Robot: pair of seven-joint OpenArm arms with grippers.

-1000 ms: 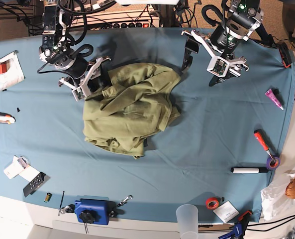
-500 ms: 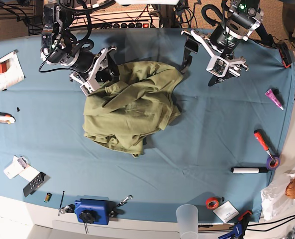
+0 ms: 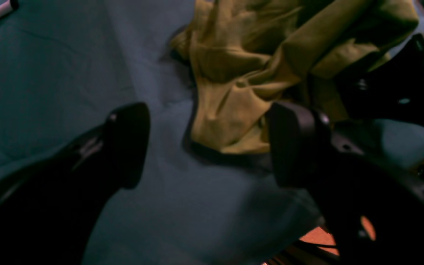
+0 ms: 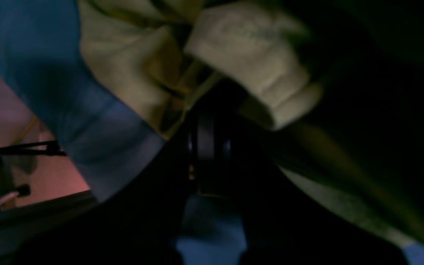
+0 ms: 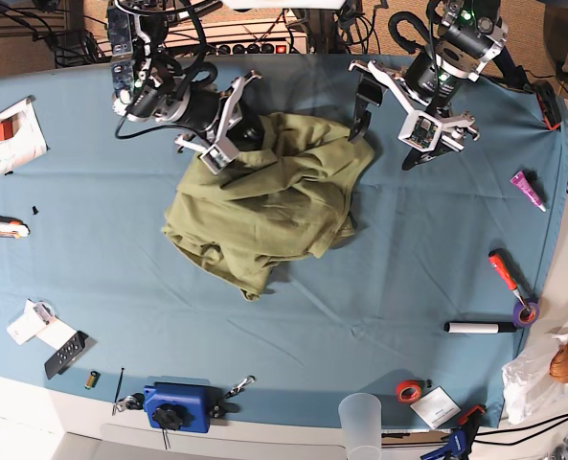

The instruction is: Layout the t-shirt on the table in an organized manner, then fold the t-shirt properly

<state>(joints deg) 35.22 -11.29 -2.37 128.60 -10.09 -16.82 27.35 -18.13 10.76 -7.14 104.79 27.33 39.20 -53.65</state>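
Across the whole base view spreads the worktop [image 5: 437,287], a wide surface under a smooth teal-blue cloth with a pale rim along its near edge. Lying on it, a little toward the far side of the middle, is the t-shirt [image 5: 264,206], an olive-green heap, rumpled and folded over itself, with no sleeve or hem laid out flat. Its far left part is drawn up toward the right gripper [image 5: 247,132], which sits at the top edge of the heap; in the right wrist view the black jaws are pressed together with pale green cloth bunched right at them, so this gripper is clamped on a fold of the t-shirt [image 4: 256,55]. The left gripper [image 5: 391,101] hangs above the worktop just past the shirt's far right corner; in the left wrist view its two dark fingers [image 3: 127,143] stand wide apart with bare blue cloth between them, holding nothing, and the shirt's edge [image 3: 234,92] lies just beyond them.

Smaller things are scattered around the worktop's edges: a blue clamp-like tool [image 5: 176,405] at the near rim, a translucent cup [image 5: 362,422] beside it to the right, a white marker [image 5: 480,328], a red-handled screwdriver [image 5: 505,271], a small red tape roll [image 5: 410,390] and a pink tube [image 5: 527,189].
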